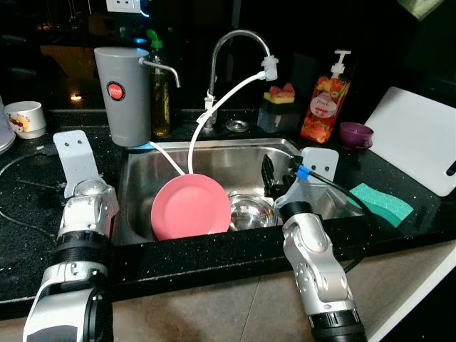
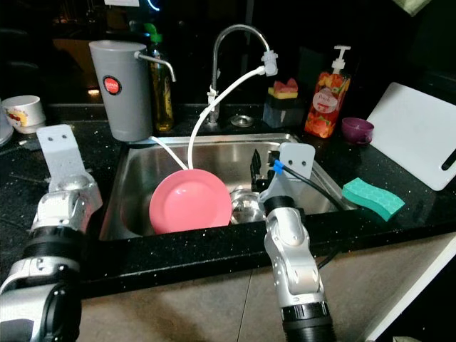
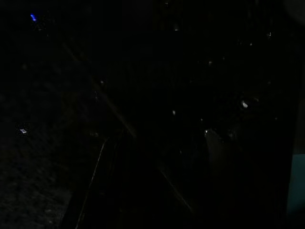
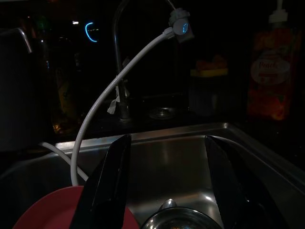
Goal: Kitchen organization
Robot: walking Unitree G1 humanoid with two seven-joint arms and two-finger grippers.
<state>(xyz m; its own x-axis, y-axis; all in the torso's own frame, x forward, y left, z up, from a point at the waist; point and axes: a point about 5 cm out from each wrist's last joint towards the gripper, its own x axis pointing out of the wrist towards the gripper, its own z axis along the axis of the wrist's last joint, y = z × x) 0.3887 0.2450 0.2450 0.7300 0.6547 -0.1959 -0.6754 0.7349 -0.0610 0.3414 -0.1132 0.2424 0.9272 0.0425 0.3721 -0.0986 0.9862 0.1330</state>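
Right pincer (image 4: 167, 186) spread wide over my sink (image 1: 235, 153), nothing held; pink plate (image 1: 189, 206) and steel bowl (image 1: 251, 211) just below it.

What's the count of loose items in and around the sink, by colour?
Pink: 1, round pink plate
Silver: 1, steel bowl
Green: 2, teal sponge, green-capped bottle
Purple: 1, small purple bowl
White: 2, cutting board, patterned mug
Orange: 1, peach soap bottle
Total: at least 8
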